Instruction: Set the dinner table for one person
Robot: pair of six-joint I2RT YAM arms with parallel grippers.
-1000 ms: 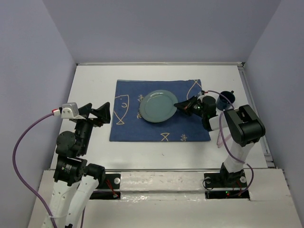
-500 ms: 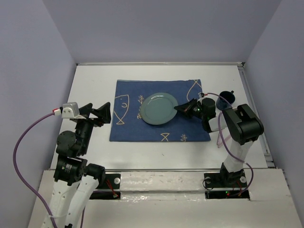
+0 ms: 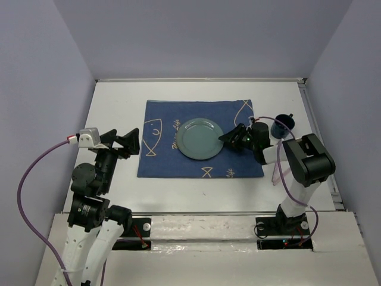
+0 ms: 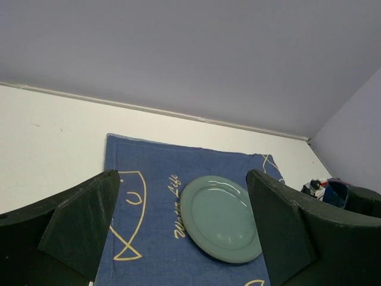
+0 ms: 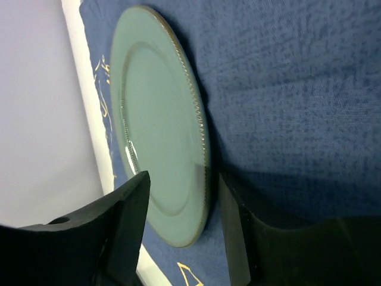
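Observation:
A pale green plate lies on the dark blue cloth mat in the middle of the dinner table. My right gripper is at the plate's right rim, turned on its side. In the right wrist view the plate rests on the mat, and my right gripper is open, its jaws standing apart on either side of the rim. My left gripper hovers open just off the mat's left edge. The left wrist view shows the plate ahead, with nothing in my left gripper.
A dark blue cup stands on the white tabletop right of the mat, just behind my right wrist, and its rim shows at the far right of the left wrist view. Grey walls close in the table at the back and sides.
My right gripper was shut on the plate's rim and has now opened. The plate has come down a little toward the near side and lies flat on the mat. The left arm is still.

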